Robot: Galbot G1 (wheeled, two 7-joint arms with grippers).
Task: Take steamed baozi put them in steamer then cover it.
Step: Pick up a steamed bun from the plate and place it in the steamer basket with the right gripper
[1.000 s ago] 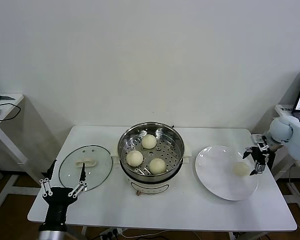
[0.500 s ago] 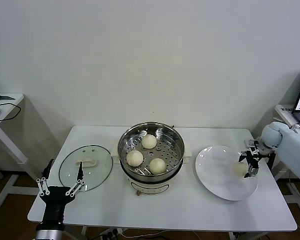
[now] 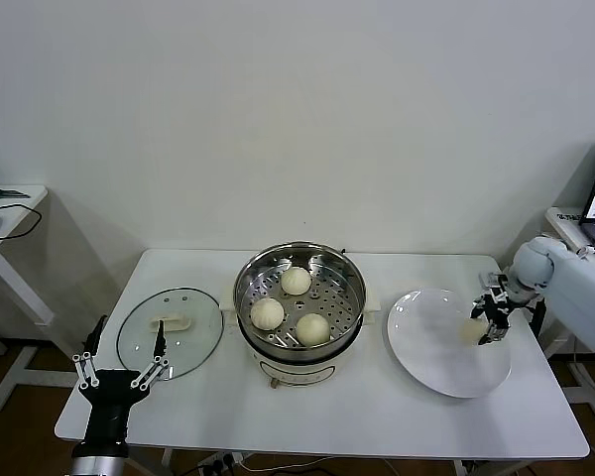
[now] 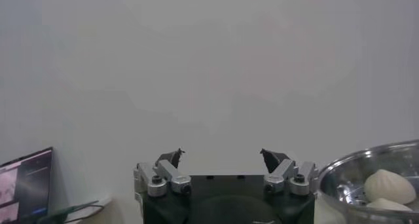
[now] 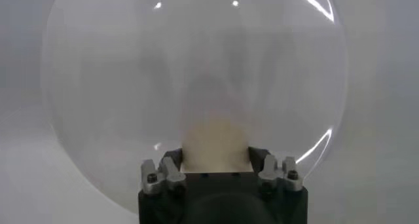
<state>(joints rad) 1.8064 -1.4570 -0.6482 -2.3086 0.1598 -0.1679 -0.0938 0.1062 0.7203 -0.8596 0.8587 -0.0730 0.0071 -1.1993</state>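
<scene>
baozi: i count three of them (image 3: 296, 280) sitting on the perforated tray inside the steamer (image 3: 299, 299), which stands in the middle of the white tabletop (image 3: 357, 416). the fourth baozi (image 3: 473, 329) is on the white plate (image 3: 431, 347) to the right of the steamer, near the plate's far right edge. my right claw (image 3: 489, 319) is down over that bun, and in the right wrist view its fingers (image 5: 171, 168) sit against both sides of the dough, pinching it. the cover (image 3: 170, 331) lies flat on the tabletop left of the steamer, handle up. my left claw (image 3: 119, 377) is parked near the front left corner of the tabletop, just in front of the cover, with its fingers spread wide and nothing between them.
</scene>
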